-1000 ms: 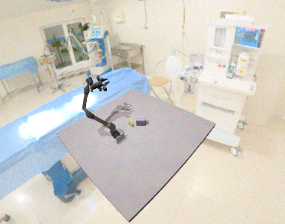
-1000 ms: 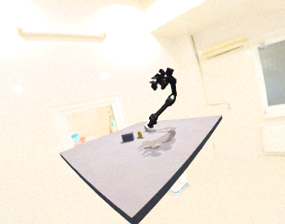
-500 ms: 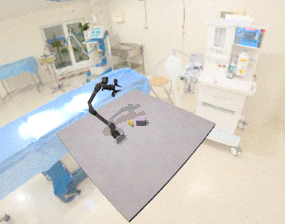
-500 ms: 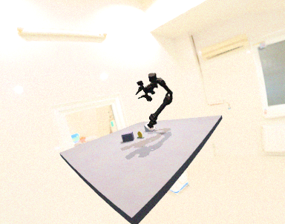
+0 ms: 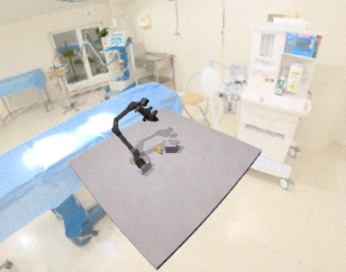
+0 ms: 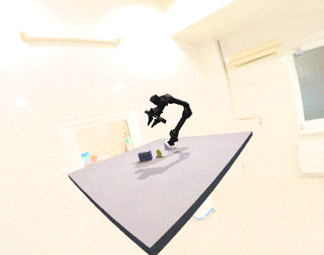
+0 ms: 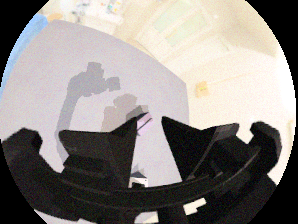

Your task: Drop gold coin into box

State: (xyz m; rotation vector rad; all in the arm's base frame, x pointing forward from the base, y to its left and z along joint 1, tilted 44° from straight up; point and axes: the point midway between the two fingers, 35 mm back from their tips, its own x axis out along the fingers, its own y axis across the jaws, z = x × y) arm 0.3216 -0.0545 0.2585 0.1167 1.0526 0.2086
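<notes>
The gold coin (image 5: 159, 149) (image 6: 159, 153) stands on edge in its small dark holder, between the arm's base and the box. The closed grey box (image 5: 171, 148) (image 6: 145, 155) sits just beyond the coin; its pinkish-lit lid (image 7: 144, 121) with a thin dark slot shows partly beyond the fingertips in the wrist view. My gripper (image 5: 156, 120) (image 6: 151, 125) (image 7: 149, 119) is partly open and empty, high above the table near the box. Neither coin nor holder can be made out in the wrist view.
The grey table (image 5: 186, 189) (image 6: 140, 203) carries the arm's base (image 5: 145, 167) (image 6: 170, 146) close behind the coin. The arm's shadow falls across the table around the coin and box. A blue-draped bed (image 5: 19, 180) stands beside the table.
</notes>
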